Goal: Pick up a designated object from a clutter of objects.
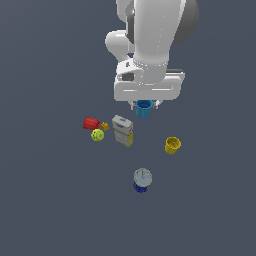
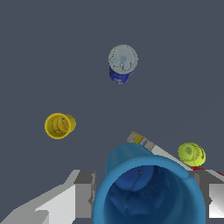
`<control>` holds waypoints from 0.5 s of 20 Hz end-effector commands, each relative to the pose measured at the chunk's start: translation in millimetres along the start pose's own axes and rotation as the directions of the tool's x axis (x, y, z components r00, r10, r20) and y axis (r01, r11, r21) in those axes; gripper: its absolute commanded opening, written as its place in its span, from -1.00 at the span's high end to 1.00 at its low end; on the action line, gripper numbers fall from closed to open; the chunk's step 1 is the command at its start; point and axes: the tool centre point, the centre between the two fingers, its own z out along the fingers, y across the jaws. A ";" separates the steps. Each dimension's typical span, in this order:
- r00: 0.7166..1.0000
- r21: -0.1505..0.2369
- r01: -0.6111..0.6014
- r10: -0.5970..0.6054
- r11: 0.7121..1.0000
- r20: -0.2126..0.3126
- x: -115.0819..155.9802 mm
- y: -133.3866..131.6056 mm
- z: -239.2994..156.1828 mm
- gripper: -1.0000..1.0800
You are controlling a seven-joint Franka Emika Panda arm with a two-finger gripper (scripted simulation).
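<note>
I read the gripper [image 1: 144,104] as closed on the blue cup [image 1: 144,109], fingers [image 2: 85,192] pressed to both sides of the body, cup mouth facing the wrist cam. In ext. view the cup hangs under the hand, near the grey-and-yellow box [image 1: 122,130]. Further out: yellow-green ball [image 1: 97,135], red cup [image 1: 90,123], tiny orange piece [image 1: 104,126]. Yellow cup [image 1: 172,145] lies apart; dark-blue grey-topped obj. [image 1: 142,180] farthest.

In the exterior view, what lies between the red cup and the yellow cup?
The grey-and-yellow box lies between the red cup and the yellow cup, nearer the red one. The tiny orange piece lies there too, beside the red cup.
</note>
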 end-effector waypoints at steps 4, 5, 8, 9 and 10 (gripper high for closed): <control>1.000 0.001 0.000 0.000 1.000 0.003 -23.4 -19.6 -35.7 1.00; 1.000 0.001 0.000 0.000 1.000 0.003 -26.8 -22.6 -41.1 1.00; 1.000 0.001 0.000 0.000 1.000 0.004 -34.9 -30.1 -54.6 1.00; 1.000 0.002 0.000 0.000 1.000 0.004 -36.9 -32.1 -58.1 1.00; 1.000 0.002 0.000 0.000 1.000 0.004 -38.8 -33.9 -61.4 1.00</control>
